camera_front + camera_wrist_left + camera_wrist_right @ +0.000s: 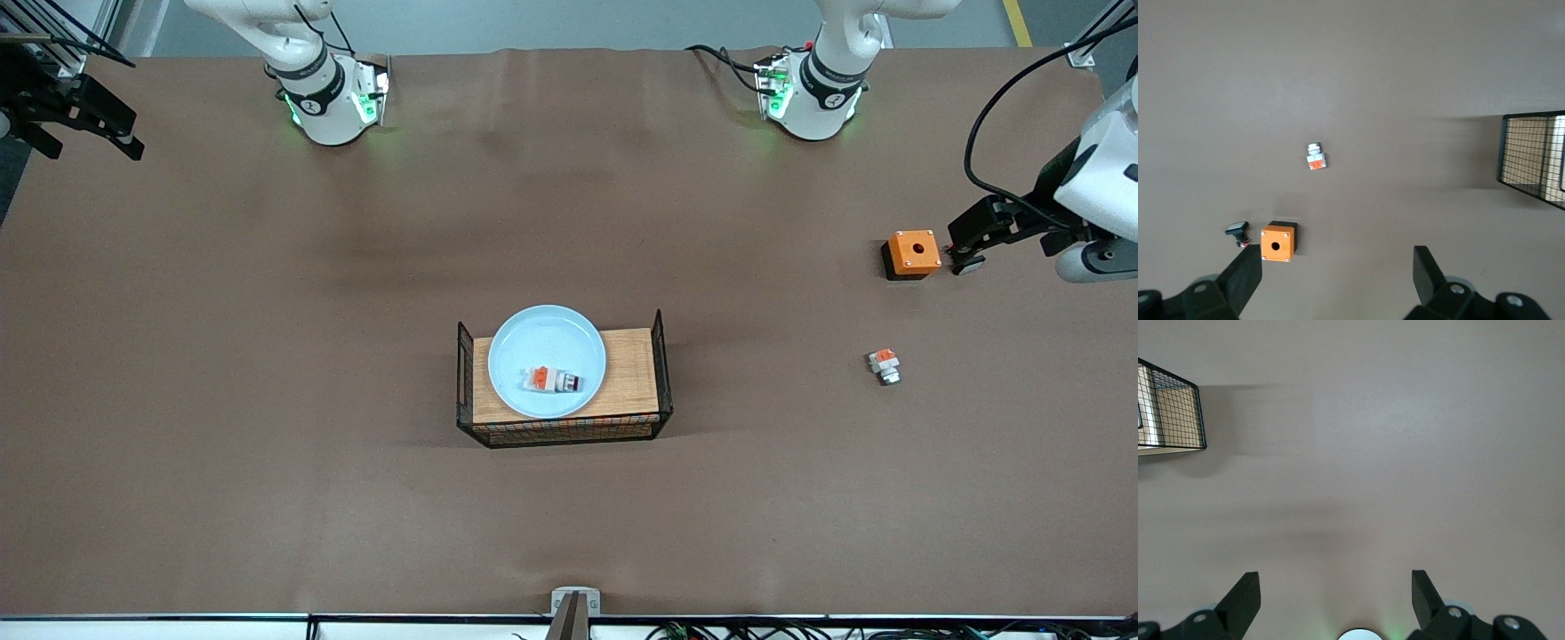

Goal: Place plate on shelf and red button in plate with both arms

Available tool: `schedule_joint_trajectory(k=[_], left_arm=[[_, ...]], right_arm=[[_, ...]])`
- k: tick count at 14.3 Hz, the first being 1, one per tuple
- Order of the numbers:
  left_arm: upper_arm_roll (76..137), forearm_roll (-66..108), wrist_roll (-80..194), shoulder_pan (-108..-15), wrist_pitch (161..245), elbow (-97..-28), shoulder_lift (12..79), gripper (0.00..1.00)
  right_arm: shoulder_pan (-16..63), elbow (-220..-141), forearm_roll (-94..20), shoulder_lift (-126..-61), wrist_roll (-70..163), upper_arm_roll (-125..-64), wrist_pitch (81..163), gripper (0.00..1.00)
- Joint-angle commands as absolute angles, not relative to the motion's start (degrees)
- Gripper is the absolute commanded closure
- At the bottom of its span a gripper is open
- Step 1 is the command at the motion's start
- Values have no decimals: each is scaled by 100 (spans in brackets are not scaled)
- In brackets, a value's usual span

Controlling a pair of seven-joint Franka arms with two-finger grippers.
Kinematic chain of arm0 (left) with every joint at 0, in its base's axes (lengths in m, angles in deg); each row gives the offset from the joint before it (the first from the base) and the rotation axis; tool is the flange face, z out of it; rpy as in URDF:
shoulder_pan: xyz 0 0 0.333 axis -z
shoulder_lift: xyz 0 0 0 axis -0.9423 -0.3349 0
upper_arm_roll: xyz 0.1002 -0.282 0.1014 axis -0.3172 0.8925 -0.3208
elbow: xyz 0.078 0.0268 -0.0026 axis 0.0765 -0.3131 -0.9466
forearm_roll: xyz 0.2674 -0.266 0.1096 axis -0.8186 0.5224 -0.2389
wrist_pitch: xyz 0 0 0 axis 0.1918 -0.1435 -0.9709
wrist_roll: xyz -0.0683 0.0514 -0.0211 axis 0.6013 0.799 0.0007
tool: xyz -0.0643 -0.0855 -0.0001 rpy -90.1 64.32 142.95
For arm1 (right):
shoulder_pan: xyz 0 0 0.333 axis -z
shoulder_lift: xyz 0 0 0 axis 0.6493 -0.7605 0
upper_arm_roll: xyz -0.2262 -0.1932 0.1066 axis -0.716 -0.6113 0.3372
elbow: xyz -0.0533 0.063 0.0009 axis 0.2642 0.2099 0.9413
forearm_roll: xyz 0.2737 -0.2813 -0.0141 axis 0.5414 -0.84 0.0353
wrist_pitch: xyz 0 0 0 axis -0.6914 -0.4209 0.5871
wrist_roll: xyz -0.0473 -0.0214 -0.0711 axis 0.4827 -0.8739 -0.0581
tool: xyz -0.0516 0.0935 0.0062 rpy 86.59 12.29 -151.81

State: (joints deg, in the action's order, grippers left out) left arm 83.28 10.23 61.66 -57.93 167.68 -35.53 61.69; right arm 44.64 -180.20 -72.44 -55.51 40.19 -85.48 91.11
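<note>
Nearest the front camera sits the wooden tray [633, 373] with black mesh ends, mid-desk [267, 444], and the plate [547, 360] lies on it with the red button [553, 380] resting inside it, toward the plate's nearer rim. Both task things look placed, so what remains is likely just to keep the arms clear. Toward the left arm's end of the desk lie a similar white-and-orange block [884, 365] and, farther from the camera, an orange box [913, 253] with a hole. The left claw [969, 240] hangs high above the desk with nothing in it; the right claw [76, 116] waits, empty, at the right arm's end. From the left wrist, the left claw [1338, 280] stands with jaws spread wide and empty above the orange box [1277, 243], the block [1316, 157] and a small dark part [1238, 232]; it is far too high to nudge them. From the right wrist, the right claw [1336, 600] gapes wide, holding nothing, over bare desk, a tray end [1171, 413] at the edge.
</note>
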Motion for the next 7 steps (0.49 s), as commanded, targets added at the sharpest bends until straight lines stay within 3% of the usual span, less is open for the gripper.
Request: schedule_joint_trajectory(k=[1, 7], left_arm=[[8749, 1379, 6083, -6522, 16717, -3561, 6241, 0], [9427, 1150, 6188, -6806, 16506, -3702, 6698, 0]], right_arm=[[4462, -17885, -7223, -5605, 4052, -8553, 9020, 0], [4453, -17885, -7223, -5614, 4052, -8553, 9020, 0]])
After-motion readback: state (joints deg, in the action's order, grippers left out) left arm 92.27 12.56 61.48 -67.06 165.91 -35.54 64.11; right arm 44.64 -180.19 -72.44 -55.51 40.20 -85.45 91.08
